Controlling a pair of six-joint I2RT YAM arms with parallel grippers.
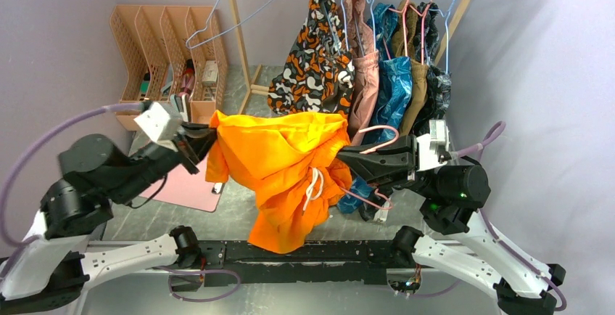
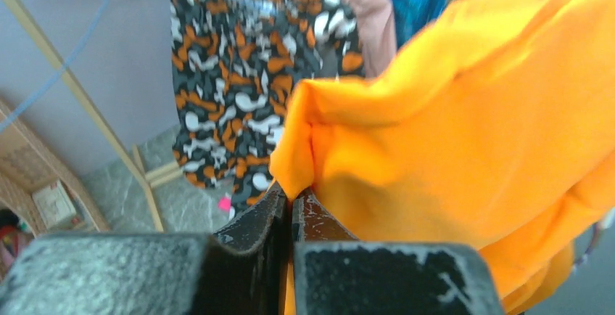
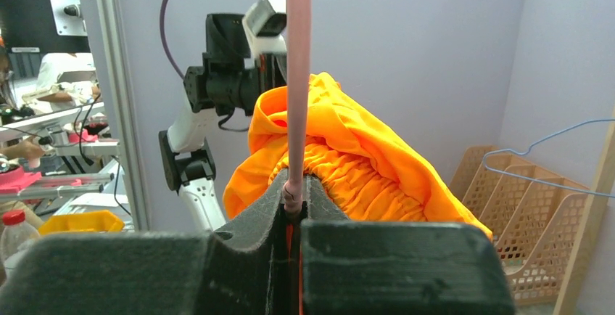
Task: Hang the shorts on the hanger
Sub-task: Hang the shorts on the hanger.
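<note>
The shorts hang in the air above the worktop, stretched between the two arms; the left gripper has its fingers pressed tight on a folded corner of the orange cloth, with no gap showing between them; the right gripper has its fingers clamped on the thin pink wire of the hanger, which rises straight up out of the grip in the right wrist view. From above, only a loop of that wire and a short run lower down show beside the right fingers; the rest is hidden behind the fabric, so whether the cloth already lies over the bottom bar cannot be told. The gathered waistband bunches just beyond the wire, and the white drawstring dangles down the front. This looks like the draping step, well along but unfinished; the next move likely calls for the left arm to draw the cloth further across the wire so it settles evenly, the right holding steady, before the left lets go; an uneven drape could slide off.
</note>
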